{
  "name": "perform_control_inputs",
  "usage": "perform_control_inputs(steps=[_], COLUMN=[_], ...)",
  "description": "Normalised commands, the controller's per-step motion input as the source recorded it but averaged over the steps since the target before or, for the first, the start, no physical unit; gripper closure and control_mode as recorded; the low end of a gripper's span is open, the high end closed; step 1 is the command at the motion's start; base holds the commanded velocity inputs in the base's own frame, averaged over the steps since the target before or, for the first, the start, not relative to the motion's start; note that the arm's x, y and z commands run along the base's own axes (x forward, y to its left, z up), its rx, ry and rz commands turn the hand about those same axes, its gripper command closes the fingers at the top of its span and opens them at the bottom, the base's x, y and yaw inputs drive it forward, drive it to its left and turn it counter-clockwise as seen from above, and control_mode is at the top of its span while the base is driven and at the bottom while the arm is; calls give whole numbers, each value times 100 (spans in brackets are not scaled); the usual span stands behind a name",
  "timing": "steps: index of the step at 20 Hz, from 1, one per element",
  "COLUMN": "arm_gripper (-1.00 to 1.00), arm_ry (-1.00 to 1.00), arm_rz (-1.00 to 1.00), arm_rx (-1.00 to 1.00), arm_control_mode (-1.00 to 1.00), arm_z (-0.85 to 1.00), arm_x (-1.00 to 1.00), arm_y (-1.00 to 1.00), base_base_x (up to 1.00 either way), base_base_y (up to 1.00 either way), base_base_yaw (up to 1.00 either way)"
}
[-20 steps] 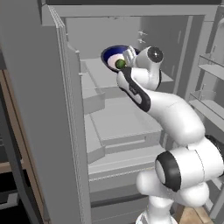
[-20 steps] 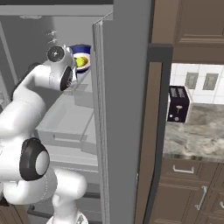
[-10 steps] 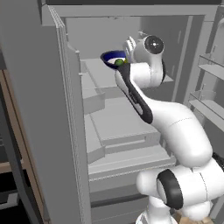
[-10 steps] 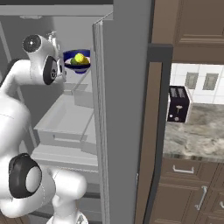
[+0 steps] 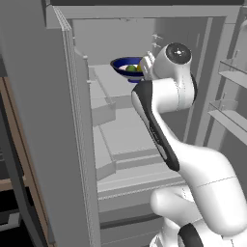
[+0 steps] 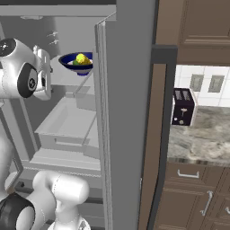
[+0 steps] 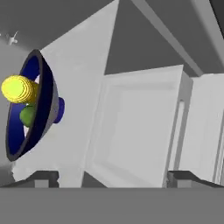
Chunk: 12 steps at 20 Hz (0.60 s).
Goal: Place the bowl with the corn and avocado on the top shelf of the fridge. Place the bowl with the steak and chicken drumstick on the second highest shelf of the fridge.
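The dark blue bowl with the corn and avocado (image 5: 126, 67) (image 6: 77, 63) (image 7: 38, 111) stands on the top shelf (image 5: 107, 81) (image 6: 63, 80) of the open fridge (image 5: 43, 125). The yellow corn (image 7: 17, 89) and green avocado (image 7: 27, 116) lie inside it. My gripper (image 7: 113, 178) is open and empty, with the bowl off to one side and clear of both fingertips (image 7: 43, 176). My hand (image 5: 147, 65) (image 6: 44, 72) hangs just in front of the bowl. Below lies the second highest shelf (image 6: 67, 134) with its thick front edge. The bowl with the steak and chicken drumstick is out of view.
The fridge's left door (image 5: 38, 120) and right door (image 6: 128, 112) stand open beside my arm. Door bins (image 5: 231, 77) line the right door. A black toaster (image 6: 183, 107) sits on the stone counter (image 6: 202, 137) over brown cabinets (image 6: 193, 197).
My gripper has gone from shut on the bowl to open, leaving the bowl on the top shelf. The hand has pulled back a little from it.
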Motion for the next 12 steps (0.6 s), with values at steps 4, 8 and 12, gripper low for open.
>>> perform_control_inputs(steps=[4,8,12], arm_gripper=[-100,-100,-100], arm_ry=[26,1,-3], arm_rz=[0,0,0], arm_rx=[-5,-7,0], arm_control_mode=[-100,-100,-100], arm_z=[-100,-76,-7], arm_x=[-100,-77,-6], arm_y=[7,0,0], base_base_x=[0,0,0], base_base_y=[0,0,0], base_base_yaw=[0,0,0])
